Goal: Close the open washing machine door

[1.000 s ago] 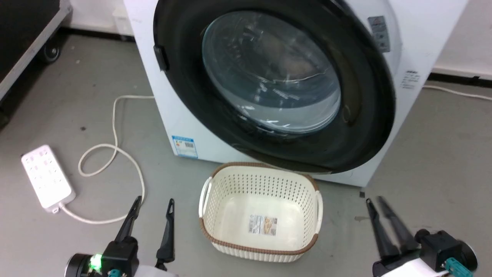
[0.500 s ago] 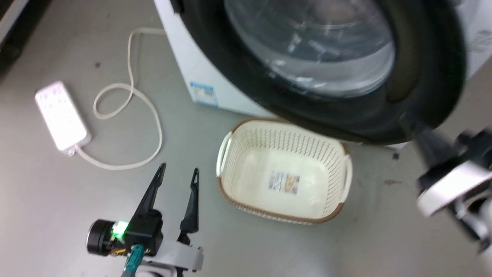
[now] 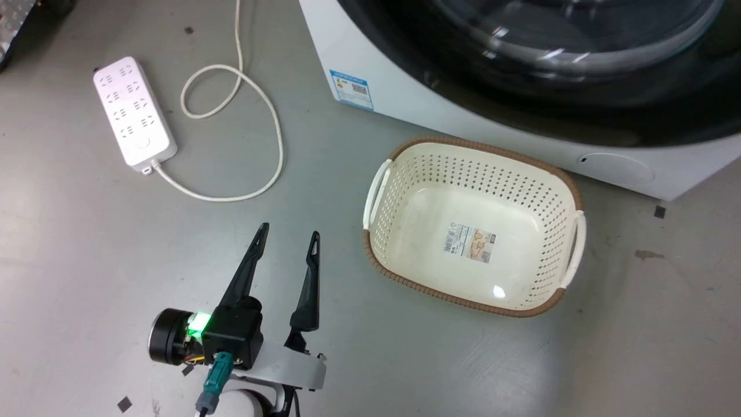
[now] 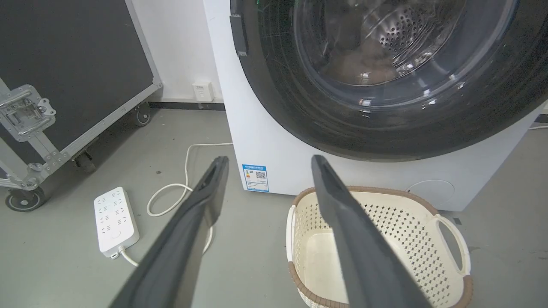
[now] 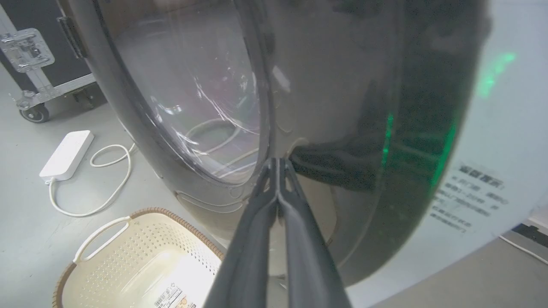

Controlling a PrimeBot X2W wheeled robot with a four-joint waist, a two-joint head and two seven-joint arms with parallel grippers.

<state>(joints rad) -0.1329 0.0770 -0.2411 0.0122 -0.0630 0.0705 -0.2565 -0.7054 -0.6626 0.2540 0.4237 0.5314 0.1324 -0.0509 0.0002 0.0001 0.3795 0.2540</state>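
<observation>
**Right claw point(image 5: 277, 162) at the door point(image 5: 351, 107); left claw point(image 3: 288, 230) parked**

Head view: the left claw hangs low at near left over the floor point(image 3: 87, 243). Its fingers are apart and hold nothing. It is probably kept here to stay out of the door's way. The basket point(image 3: 570, 191) sits just in front of the machine point(image 3: 405, 104), below the door's black lower rim at far right. The power strip point(image 3: 134, 113) and looped cord point(image 3: 263, 107) lie far left, well apart from the basket.

Left wrist view: the spread fingers frame the machine front. The door still stands somewhat ajar. A wheeled case point(image 4: 64, 55) stands far left.

Right wrist view: the fingers are together with nothing between them, and the tips are at the dark rim just right of the glass point(image 5: 201, 98). I cannot tell whether they touch it or stop just short. My guess is that the closed fingers serve as one stiff prod, to push rather than grip. The door runs across at a slant, with the machine's white side to the right. This looks like the last press home. The risk is that the tips skid on the glossy rim.
</observation>
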